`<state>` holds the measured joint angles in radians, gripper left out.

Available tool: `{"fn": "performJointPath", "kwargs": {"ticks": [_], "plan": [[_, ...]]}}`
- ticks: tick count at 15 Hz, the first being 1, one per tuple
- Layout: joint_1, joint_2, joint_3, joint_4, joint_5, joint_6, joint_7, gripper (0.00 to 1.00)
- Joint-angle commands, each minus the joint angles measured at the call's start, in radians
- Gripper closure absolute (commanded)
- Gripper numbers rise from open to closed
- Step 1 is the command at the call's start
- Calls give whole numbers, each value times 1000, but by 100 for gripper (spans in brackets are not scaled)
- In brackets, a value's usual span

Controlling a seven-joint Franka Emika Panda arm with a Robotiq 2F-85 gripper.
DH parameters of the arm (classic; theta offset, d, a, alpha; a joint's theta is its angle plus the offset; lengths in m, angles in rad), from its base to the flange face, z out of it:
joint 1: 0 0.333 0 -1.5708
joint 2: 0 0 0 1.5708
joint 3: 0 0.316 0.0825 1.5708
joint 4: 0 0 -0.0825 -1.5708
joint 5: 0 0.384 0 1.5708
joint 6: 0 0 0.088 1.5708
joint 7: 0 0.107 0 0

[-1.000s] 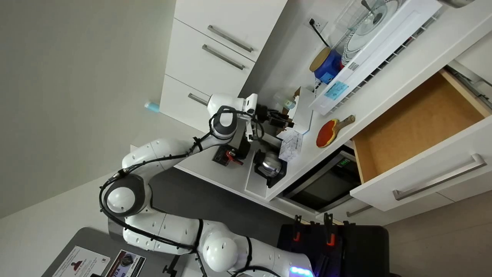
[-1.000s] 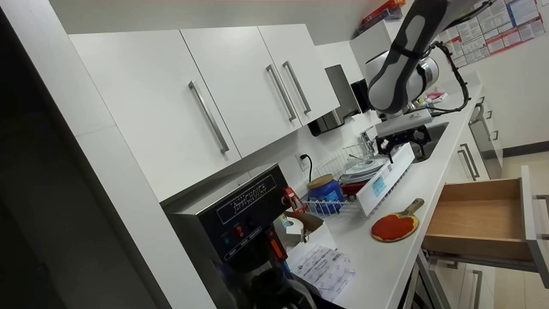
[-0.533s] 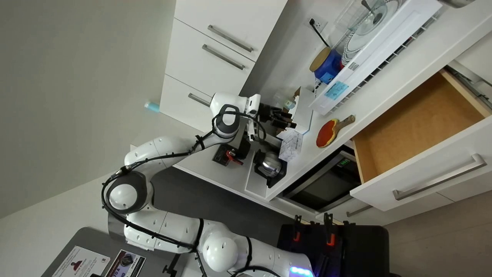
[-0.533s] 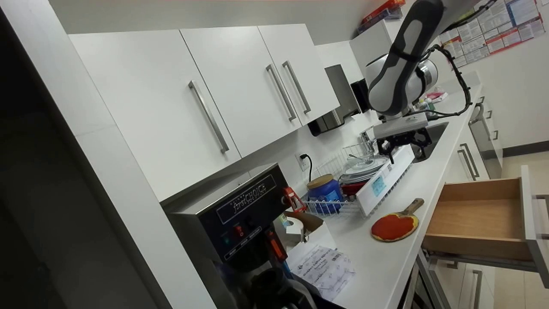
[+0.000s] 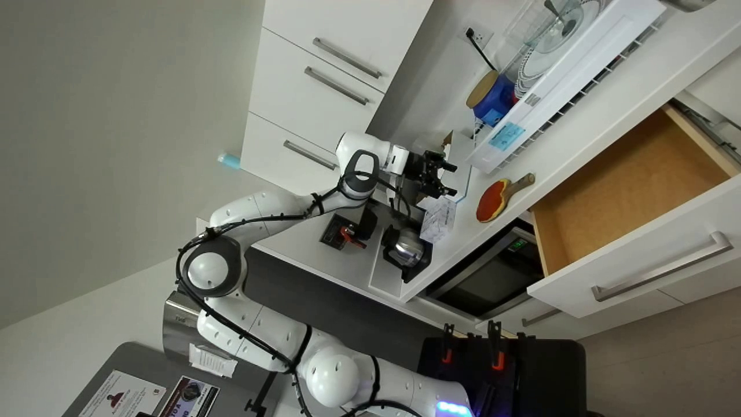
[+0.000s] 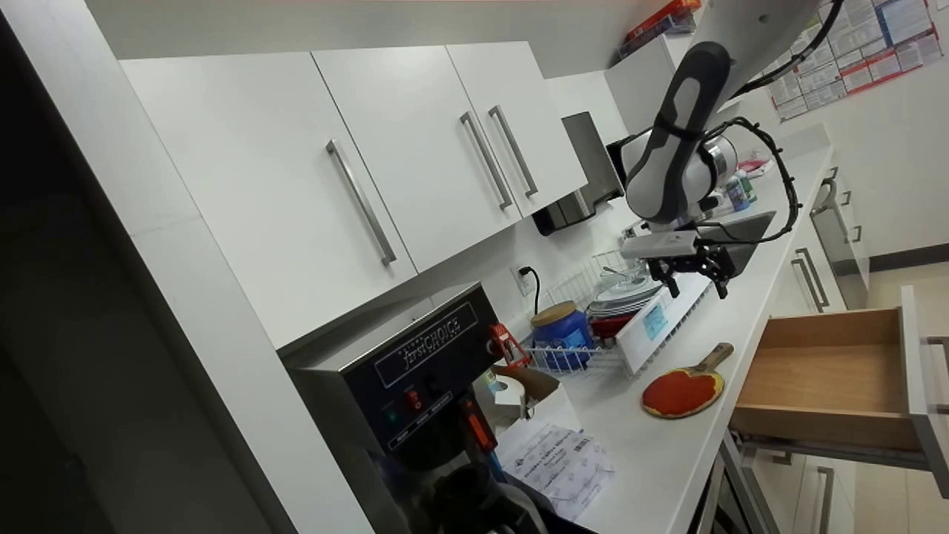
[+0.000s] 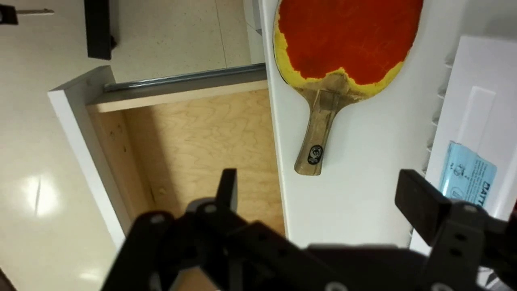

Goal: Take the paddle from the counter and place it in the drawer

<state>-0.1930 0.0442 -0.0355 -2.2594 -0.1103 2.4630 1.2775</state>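
Gaping at the left of the wrist view, the drawer [image 7: 210,133] stands well out, its pale wooden floor facing up, presumably so that a load can simply be let down from above.

Next comes the tool [image 7: 319,188], its fingers [image 7: 422,204] spread wide with nothing held between them. One tip shows against the drawer's interior, the other well across to the right, a spacing I judge meant for straddling something narrow.

Just ahead of that gap lies the paddle [image 7: 335,76], flat and red face up on the surface [image 7: 375,153]. It rests close to the front edge with its handle slanting toward the drawer, which should make for a short carry over the lip. The handle, slim and stiff-looking, seems a surer hold than the broad face (lying flat, though, it offers little height, so the fingers will probably have to go down nearly to the surface). In both exterior views the tool hangs apart from the paddle; I take this as the approach, with the grasp yet to be made.

At the far right, a white panel [image 7: 480,105] bearing a blue label [image 7: 466,171] runs along the surface. In an exterior view, stacked plates [image 6: 619,304] sit behind it, so perhaps it fences them in. The finger on that side may need care to descend without brushing it.
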Motion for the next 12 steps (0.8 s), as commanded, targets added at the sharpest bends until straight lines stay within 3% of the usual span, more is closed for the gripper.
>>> {"fn": "performJointPath", "kwargs": {"ticks": [1, 4, 6, 12], "plan": [[42, 101, -53, 85, 25, 8, 171, 0], [66, 173, -93, 122, 32, 16, 312, 0], [75, 215, -109, 139, 48, 22, 339, 0], [63, 317, -99, 174, 159, 77, 195, 0]]}}
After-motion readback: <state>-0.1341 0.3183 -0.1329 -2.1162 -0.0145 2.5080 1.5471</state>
